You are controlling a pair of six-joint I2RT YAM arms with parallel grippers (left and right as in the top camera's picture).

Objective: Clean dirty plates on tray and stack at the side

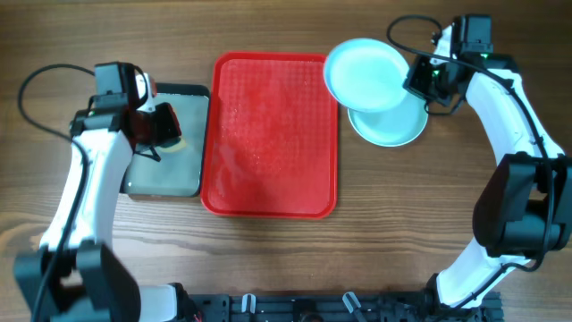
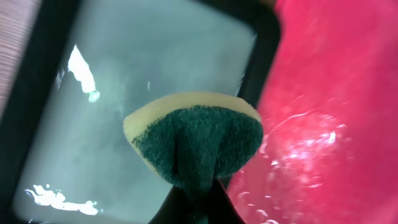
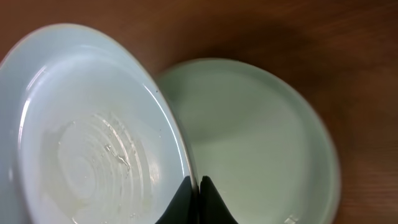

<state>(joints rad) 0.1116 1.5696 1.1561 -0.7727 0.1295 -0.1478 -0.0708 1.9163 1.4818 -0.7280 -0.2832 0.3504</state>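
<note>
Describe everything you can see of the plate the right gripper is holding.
The held plate is round and shallow, pale teal-white, glossy like glazed ceramic or hard plastic. Its well shows wet concentric wipe streaks and no red smears. The right gripper pinches its rim, holding it over the far right corner of the red tray, overlapping a second plate on the table. Whether the two plates touch cannot be told.
</note>
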